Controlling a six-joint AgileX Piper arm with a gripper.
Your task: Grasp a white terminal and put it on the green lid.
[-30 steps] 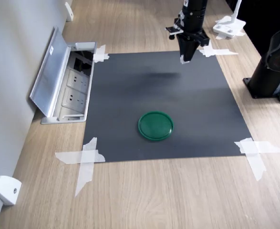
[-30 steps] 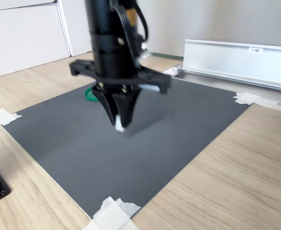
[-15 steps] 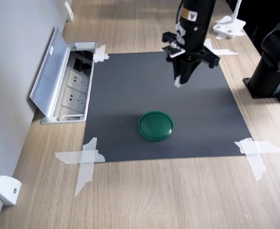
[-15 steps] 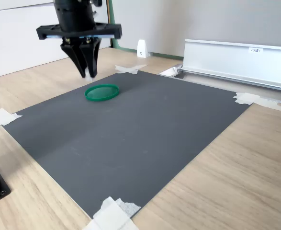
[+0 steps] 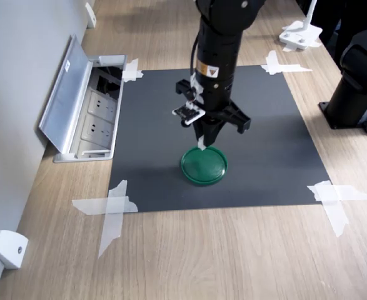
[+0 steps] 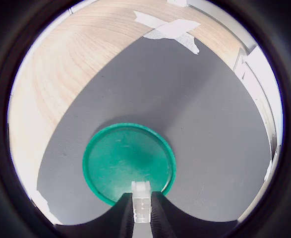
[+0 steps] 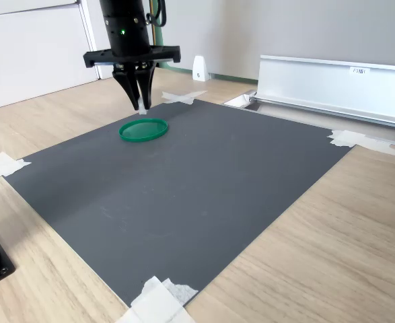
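White terminal (image 6: pixel 141 204) pinched at hand (image 5: pixel 203 142) tips, jaws nearly closed, held just above green lid (image 5: pixel 204 164) near mat (image 5: pixel 264 125) front edge. Judged light, rigid, slippery; side-face pinch suits.

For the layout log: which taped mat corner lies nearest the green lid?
The tape cross at the first exterior view's lower left; the lid sits toward that near edge, left of centre.
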